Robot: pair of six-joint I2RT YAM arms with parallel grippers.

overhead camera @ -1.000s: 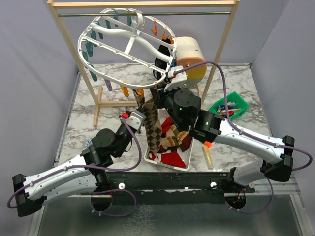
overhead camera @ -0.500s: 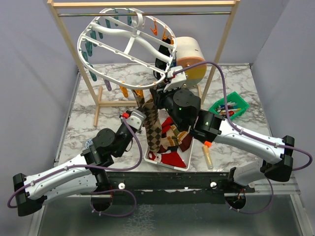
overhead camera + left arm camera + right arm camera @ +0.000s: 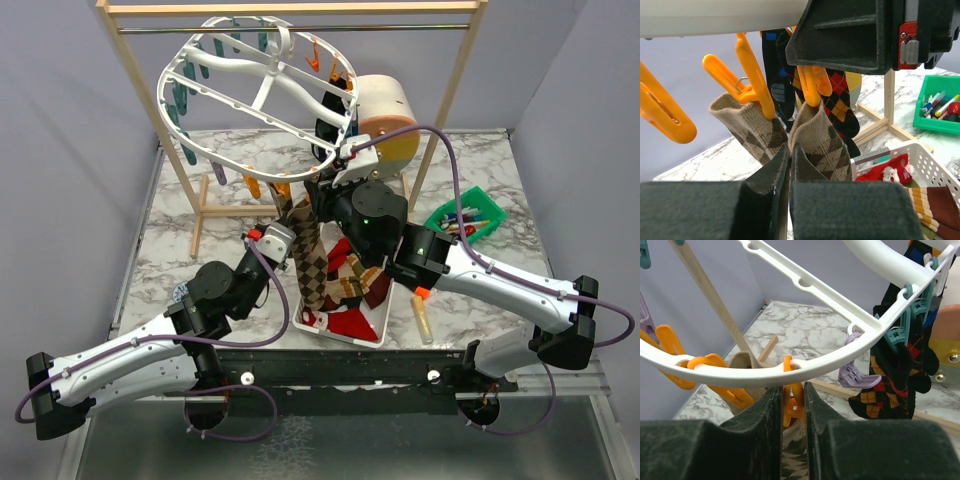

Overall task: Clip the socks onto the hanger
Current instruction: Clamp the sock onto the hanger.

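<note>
The left gripper (image 3: 789,152) is pinched narrow on a tan argyle sock (image 3: 822,145) hanging under the white oval hanger (image 3: 805,366). The right gripper (image 3: 792,390) squeezes the orange clip (image 3: 793,407) on the hanger's rim. One black-red sock (image 3: 890,380) hangs below the hanger too.

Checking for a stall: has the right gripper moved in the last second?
No. In the top view the right gripper sits in the same spot under the hanger, fingers on the orange clip, as in both earlier pictures.
</note>
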